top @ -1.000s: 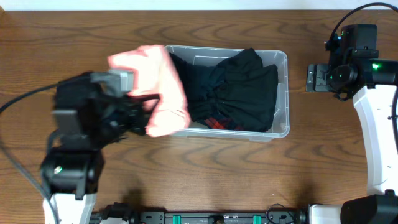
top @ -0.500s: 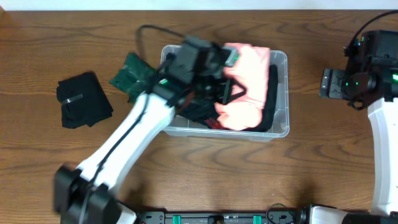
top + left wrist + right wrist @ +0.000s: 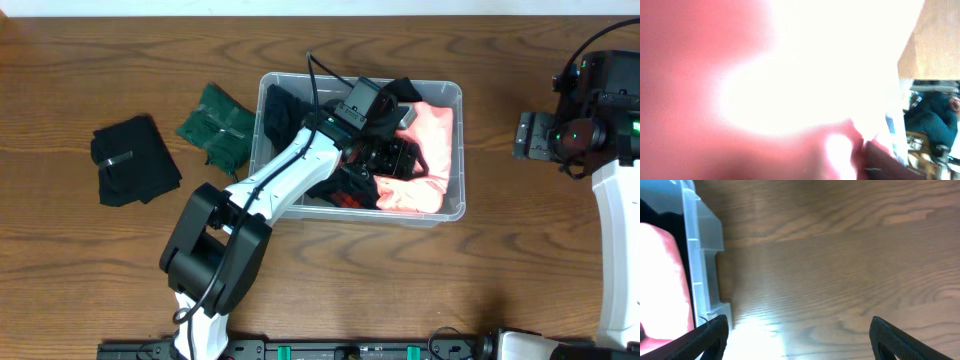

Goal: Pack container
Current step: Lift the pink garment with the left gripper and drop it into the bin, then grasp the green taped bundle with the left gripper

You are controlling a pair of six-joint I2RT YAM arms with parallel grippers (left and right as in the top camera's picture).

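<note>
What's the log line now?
left arm: in clear plastic rectangular container, on pink cloth garment, jaws unclear | right arm: aside, jaws open, empty | outside: black cloth, green cloth

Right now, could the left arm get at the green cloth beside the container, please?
Probably yes: the green cloth lies uncovered on the table, left of the container; the left gripper, now inside the container, would have to lift out first.
</note>
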